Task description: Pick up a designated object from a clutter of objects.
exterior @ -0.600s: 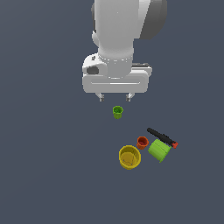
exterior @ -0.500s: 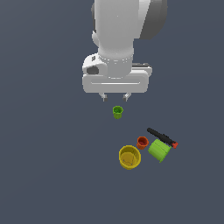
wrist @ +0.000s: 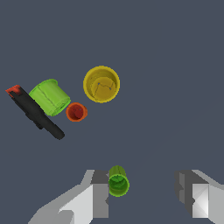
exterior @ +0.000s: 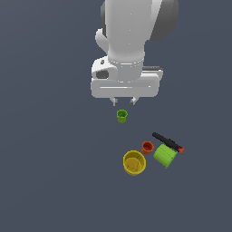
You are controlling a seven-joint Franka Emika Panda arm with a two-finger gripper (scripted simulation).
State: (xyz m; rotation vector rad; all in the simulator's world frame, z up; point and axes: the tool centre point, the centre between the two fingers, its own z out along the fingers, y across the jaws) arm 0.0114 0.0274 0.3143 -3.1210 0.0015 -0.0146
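Where the target sits: while the arm hovers, the tiny green cup stands upright and mouth-up on the dark surface (exterior: 45,172), right under the hand (exterior: 124,101) and untouched.
Nearest neighbours: a tiny orange-red cup (exterior: 147,147) sits just beside the yellow cup, and a lime-green cylinder (exterior: 164,156) lies on its side next to that; whether any of these touch cannot be told.
Further out: a black marker (exterior: 166,142) with a red tip lies along the far side of the cylinder.
Target and hand: the tiny green cup (exterior: 122,116) sits alone, right under the hand; in the wrist view it lies near one finger (wrist: 98,194), not centred in the gap.
Hand: fingers spread wide, the green cup showing between them in the wrist view.
Step in hand: judged as the approach, before any descent on the target.
Doing it well: the hand likely needs to centre over the green cup and come down with the fingers turned so neither lands on its rim.
Risk: a low sweep could knock the green cup.
Writing or brands: none readable on any item.
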